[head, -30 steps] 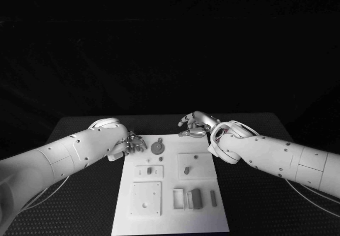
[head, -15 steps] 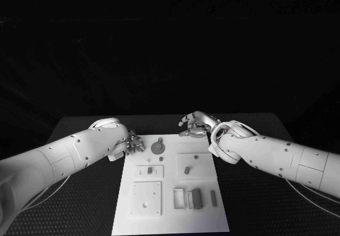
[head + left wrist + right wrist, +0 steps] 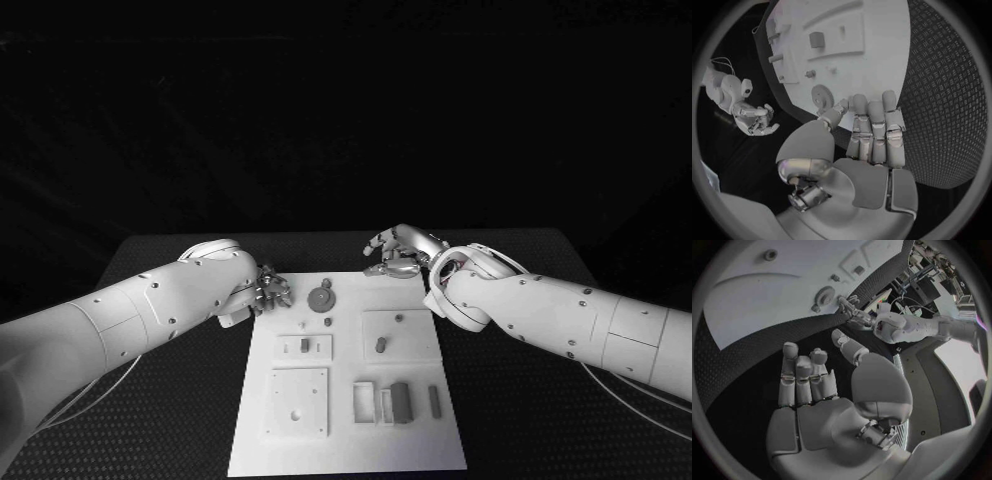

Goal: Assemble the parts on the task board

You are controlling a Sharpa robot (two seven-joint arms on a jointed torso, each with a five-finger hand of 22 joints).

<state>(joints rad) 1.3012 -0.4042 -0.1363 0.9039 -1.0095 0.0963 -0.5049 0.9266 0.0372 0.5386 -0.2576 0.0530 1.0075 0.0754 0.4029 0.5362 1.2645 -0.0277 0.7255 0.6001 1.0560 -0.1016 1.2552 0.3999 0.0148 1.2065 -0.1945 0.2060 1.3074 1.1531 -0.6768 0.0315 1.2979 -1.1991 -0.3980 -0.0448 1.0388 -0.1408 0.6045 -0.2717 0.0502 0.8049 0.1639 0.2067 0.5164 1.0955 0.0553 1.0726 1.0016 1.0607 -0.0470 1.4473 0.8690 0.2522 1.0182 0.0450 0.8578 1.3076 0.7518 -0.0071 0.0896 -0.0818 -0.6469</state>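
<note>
The white task board point(image 3: 346, 440) lies in the middle of the table. A round grey disc point(image 3: 320, 298) sits near its far edge, with a small peg point(image 3: 329, 322) just in front of it. My left hand point(image 3: 268, 292) hovers at the board's far left edge beside the disc, fingers curled and holding nothing; its palm point(image 3: 870, 150) faces the board point(image 3: 848, 50) and the disc point(image 3: 822, 93). My right hand point(image 3: 392, 255) is over the black table just beyond the board's far edge, fingers point(image 3: 804, 380) spread and holding nothing.
Two small square plates point(image 3: 306, 348) point(image 3: 398, 335) lie mid-board, the right one with a peg point(image 3: 379, 346). Nearer me are a larger square plate point(image 3: 299, 403) and upright rectangular blocks point(image 3: 400, 400). Black textured table point(image 3: 534, 420) flanks the board.
The left hand's fingers have drawn back slightly from the disc toward the board's left edge. The right hand has not moved.
</note>
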